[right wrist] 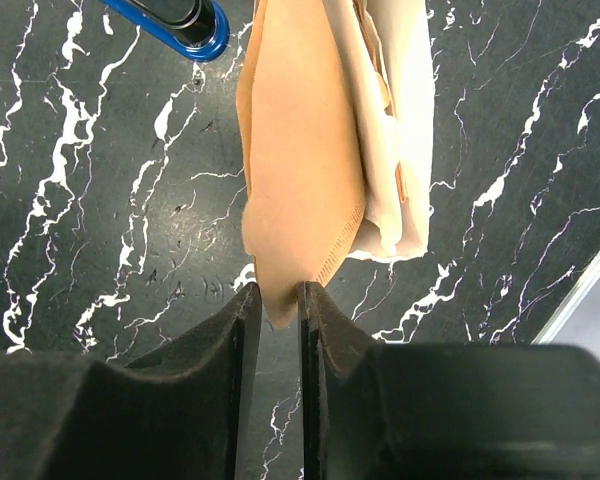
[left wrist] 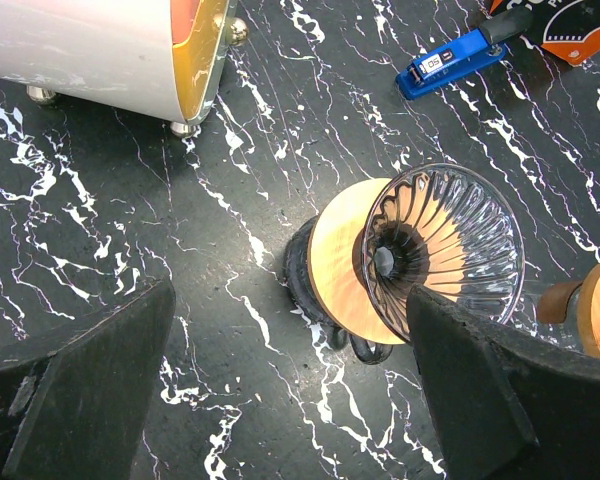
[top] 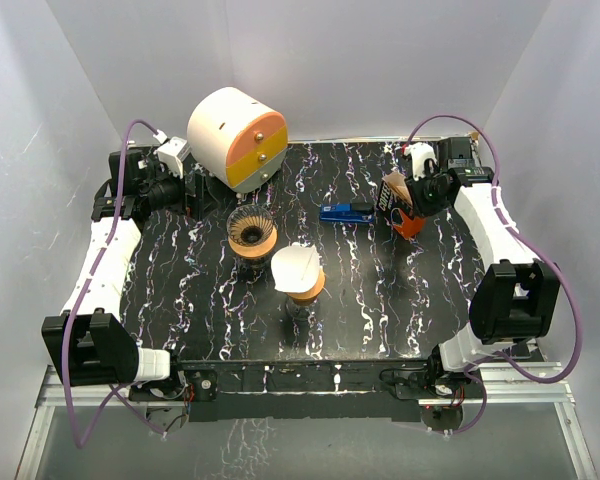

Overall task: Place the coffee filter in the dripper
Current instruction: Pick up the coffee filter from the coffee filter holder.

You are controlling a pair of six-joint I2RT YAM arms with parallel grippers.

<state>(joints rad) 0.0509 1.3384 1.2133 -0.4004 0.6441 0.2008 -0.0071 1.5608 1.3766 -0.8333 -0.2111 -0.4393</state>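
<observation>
Brown paper is between the right fingers [top: 417,195]. They are closing on the pointed tip of 1 coffee filter [right wrist: 305,150], which reaches straight ahead of them. Paler cream filters [right wrist: 405,120] lie against its right side, and all of them come out of an orange-and-black packet [top: 400,208]. I cannot tell whether the filter has come free of that stack.

By my reading the grasp is not yet done. Pulling the filter clear, carrying it over and seating it are all left. The glass dripper [left wrist: 442,248] sits on its wooden collar just ahead of the left fingers [top: 175,185] and well to the left of the right fingers. Its ribbed bowl is bare, with no paper inside. The left fingers are spread wide and hold nothing.

A blue stapler [top: 345,212] lies on the tabletop [top: 380,290] between the right fingers and the dripper, so a low carry could brush it. Just beside the dripper stands a second cup [top: 298,272] with a white paper cone on it, which could be taken for the target. A large white-and-orange cylinder [top: 235,138] stands beyond the left fingers, which may themselves crowd the drop.
</observation>
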